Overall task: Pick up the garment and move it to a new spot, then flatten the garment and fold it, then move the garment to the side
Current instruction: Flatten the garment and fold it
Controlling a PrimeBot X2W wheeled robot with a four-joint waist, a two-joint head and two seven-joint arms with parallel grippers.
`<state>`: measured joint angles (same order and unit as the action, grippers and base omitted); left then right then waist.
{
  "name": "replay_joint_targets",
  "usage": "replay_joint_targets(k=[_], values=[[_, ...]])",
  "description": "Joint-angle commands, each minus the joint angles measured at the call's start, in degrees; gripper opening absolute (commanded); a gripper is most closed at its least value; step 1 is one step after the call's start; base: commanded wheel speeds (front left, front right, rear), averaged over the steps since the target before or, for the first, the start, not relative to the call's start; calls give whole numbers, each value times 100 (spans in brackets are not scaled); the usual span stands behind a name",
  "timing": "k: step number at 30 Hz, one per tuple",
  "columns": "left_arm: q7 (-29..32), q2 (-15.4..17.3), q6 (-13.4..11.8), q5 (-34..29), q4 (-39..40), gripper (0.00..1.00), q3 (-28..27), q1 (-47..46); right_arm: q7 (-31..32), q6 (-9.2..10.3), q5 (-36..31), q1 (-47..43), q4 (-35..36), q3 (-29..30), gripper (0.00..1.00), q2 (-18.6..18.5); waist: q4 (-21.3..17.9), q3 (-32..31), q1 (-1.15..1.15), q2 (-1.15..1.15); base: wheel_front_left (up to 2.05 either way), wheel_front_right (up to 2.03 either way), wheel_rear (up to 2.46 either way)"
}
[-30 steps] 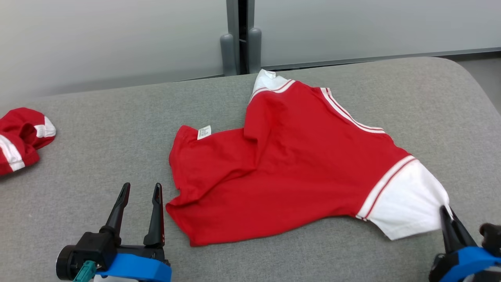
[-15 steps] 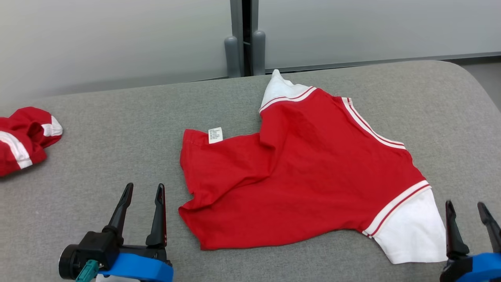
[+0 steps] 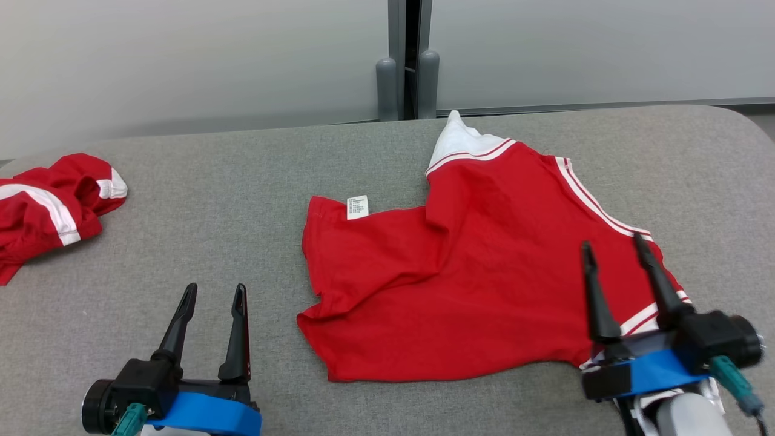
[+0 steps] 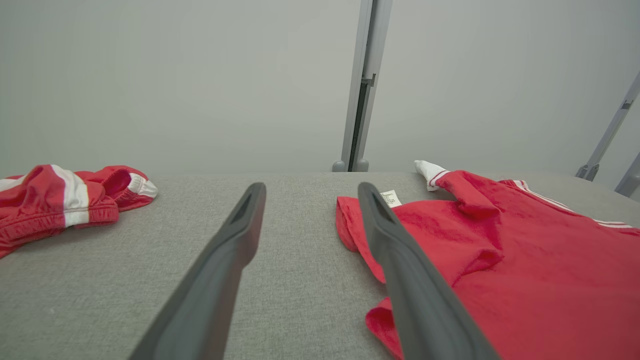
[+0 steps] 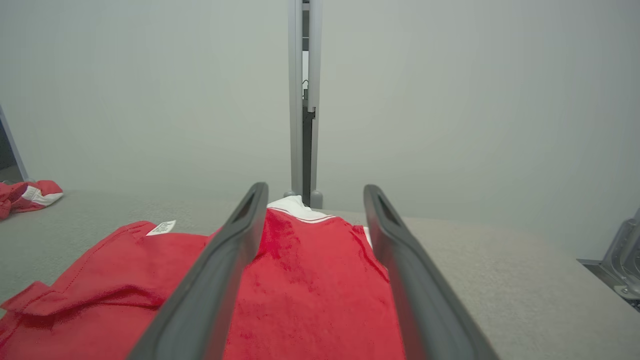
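The garment (image 3: 472, 272) is a red shirt with white sleeves and striped trim, lying rumpled but mostly spread on the grey padded table (image 3: 230, 175). A white label (image 3: 357, 207) shows at its left corner. My right gripper (image 3: 613, 243) hovers open over the shirt's right part, and its body hides most of the near white sleeve. In the right wrist view the garment (image 5: 310, 285) lies under and between the open fingers of my right gripper (image 5: 315, 187). My left gripper (image 3: 215, 289) stands open over bare table, left of the shirt's hem. In the left wrist view my left gripper (image 4: 311, 187) holds nothing, with the garment (image 4: 525, 260) to its right.
A second red and white piece of clothing (image 3: 48, 203) lies crumpled at the table's far left, also seen as the crumpled clothing (image 4: 60, 197) in the left wrist view. A grey wall with a vertical post (image 3: 405, 60) runs behind the table. The table's rounded right corner (image 3: 745, 127) is at the far side.
My right gripper opened and let go of the near white sleeve, which dropped flat. It then moved up and in over the shirt. The camera shifted, so the scene sits further right.
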<state>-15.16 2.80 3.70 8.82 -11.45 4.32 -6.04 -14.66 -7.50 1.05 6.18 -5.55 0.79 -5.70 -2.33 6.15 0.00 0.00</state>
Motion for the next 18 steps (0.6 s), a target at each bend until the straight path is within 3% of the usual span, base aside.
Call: replay_joint_targets(k=[1,7,18], values=[[2,20,28,-40,15,100,-23,-41,-43,2,-13,184,-132,-242,100,48,30,28,0,0,0,0,0],[2,20,43,-65,21,100,-35,-121,-49,2,26,483,-315,-683,100,135,88,118,0,0,0,0,0],[2,19,152,-215,-109,100,292,-374,-51,2,44,612,-557,-696,100,164,72,222,0,0,0,0,0]])
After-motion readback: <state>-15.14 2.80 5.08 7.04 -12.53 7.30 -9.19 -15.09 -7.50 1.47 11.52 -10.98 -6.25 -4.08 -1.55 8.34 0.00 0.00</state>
